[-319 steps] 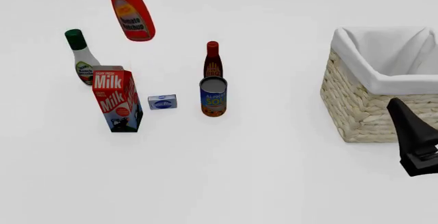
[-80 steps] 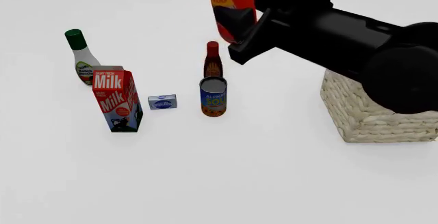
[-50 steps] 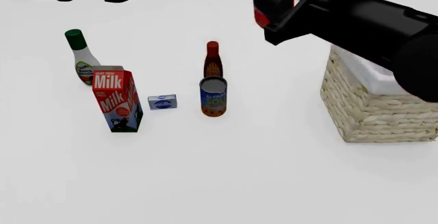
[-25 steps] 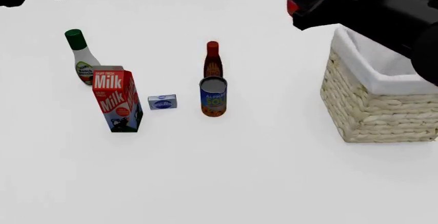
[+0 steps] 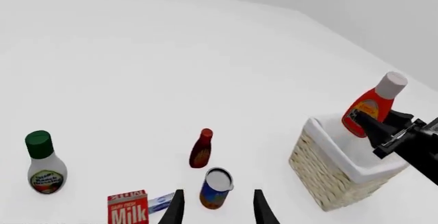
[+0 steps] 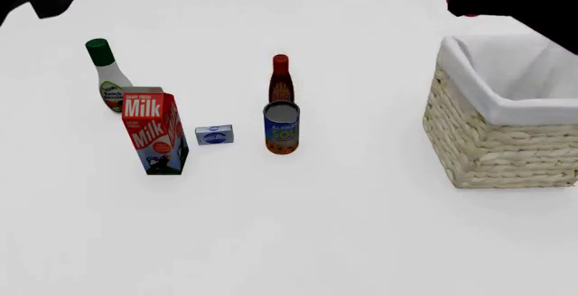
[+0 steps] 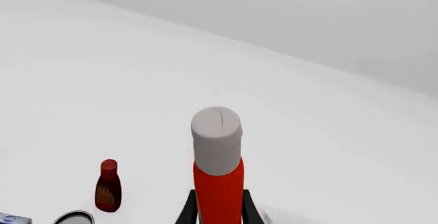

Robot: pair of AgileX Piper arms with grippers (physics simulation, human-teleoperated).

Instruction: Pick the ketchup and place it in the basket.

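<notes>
Left wrist view: right jaws (image 5: 362,120) clenched on red-orange capped ketchup bottle (image 5: 370,105) above tan lined wicker basket (image 5: 335,175); left jaws (image 5: 217,208) released. Next, likely: lower, release.

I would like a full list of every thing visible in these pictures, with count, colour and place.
ketchup: one, red-orange with pale cap, held above the basket's far edge.
basket: one, tan wicker with white lining, right side of the table.
milk carton: one, red and white, left.
white bottle: one, green cap, behind the carton.
small box: one, blue and white, right of the carton.
soup can: one, blue and orange, centre.
dark-red bottle: one, behind the can.
left hand: one, black, open, empty.
right hand: one, black, shut on the ketchup.
</notes>
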